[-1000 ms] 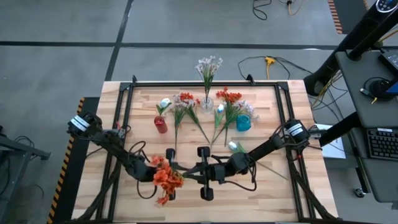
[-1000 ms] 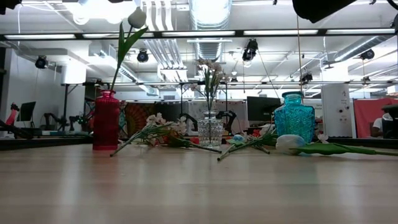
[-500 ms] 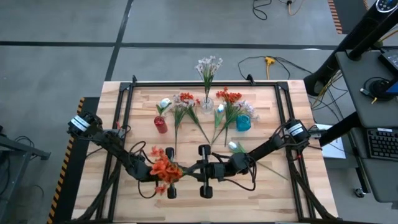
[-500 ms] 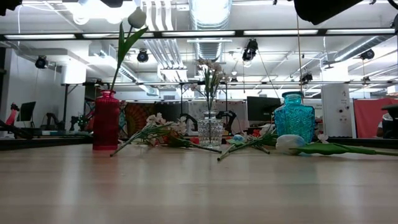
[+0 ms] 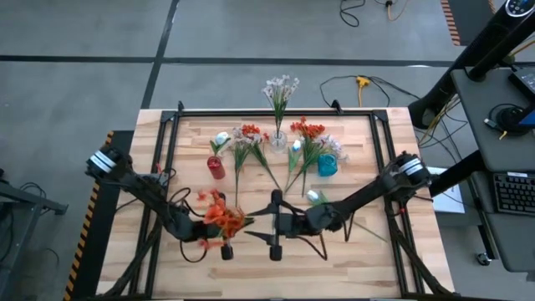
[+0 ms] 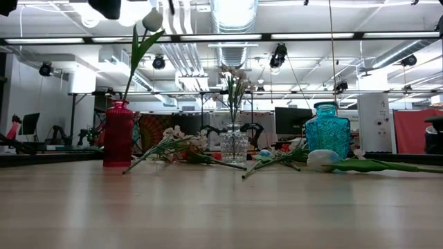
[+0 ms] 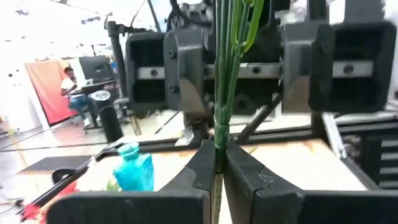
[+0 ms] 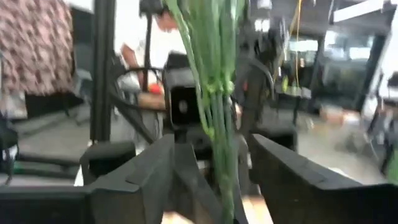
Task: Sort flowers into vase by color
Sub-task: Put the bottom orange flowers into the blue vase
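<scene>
Dark arms (image 5: 150,199), white-banded joints

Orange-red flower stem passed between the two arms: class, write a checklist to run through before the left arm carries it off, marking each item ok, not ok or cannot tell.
1. Left gripper shut on the orange-red flower stem: ok.
2. Right gripper fingers apart around the stalk: ok.
3. Stalk fully free of the right fingers: cannot tell.
4. Red vase upright: ok.
5. Red vase mouth free: not ok, a white bud stem stands in it.
6. Blue vase upright: ok.
</scene>
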Robot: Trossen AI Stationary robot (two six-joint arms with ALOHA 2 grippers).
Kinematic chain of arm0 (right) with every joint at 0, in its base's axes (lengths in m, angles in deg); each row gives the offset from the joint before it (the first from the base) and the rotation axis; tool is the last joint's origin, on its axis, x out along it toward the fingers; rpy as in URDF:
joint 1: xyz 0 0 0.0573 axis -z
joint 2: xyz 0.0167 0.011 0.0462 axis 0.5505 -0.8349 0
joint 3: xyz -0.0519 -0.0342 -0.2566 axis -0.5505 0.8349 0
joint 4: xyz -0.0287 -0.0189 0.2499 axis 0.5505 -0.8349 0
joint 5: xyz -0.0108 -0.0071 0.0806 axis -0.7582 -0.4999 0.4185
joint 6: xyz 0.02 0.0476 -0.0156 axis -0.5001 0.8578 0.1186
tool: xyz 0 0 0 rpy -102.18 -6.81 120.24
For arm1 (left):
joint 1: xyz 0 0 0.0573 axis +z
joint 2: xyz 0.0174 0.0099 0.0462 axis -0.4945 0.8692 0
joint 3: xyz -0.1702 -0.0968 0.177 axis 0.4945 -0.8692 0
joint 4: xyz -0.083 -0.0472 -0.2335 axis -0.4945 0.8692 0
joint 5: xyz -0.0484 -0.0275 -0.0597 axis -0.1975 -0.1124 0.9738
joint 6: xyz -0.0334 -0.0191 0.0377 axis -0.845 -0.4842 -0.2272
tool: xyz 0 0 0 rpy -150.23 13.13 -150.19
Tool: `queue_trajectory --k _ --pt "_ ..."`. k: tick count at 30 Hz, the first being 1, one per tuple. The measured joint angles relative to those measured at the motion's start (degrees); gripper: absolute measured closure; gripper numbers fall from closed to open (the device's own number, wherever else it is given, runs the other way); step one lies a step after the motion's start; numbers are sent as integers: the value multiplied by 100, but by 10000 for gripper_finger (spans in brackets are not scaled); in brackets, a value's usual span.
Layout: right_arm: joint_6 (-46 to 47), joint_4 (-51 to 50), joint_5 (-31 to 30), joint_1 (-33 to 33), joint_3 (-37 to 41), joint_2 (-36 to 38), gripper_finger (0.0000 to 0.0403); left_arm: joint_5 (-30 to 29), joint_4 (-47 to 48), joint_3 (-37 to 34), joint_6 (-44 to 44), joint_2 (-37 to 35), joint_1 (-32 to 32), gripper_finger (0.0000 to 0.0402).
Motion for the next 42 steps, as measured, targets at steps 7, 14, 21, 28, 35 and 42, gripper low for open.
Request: queue_trajectory --k 7,14,21,28,35,42 --pt "672 -1681 -101 4 -155 399 168 -56 304 -356 -376 -125 40 400" --pt "617 -1837 -98 89 -368 332 169 -41 293 -275 -446 25 168 400" --pt "604 -1883 -39 234 -378 331 191 -34 269 -170 -304 24 197 400" --pt "694 -1890 349 391 -378 331 259 -41 272 -144 -311 29 284 400" --pt "656 -1963 576 431 -378 336 372 -34 295 -144 -322 31 291 395" --pt "663 -2136 569 437 -378 400 386 -153 252 -144 -448 32 281 355"
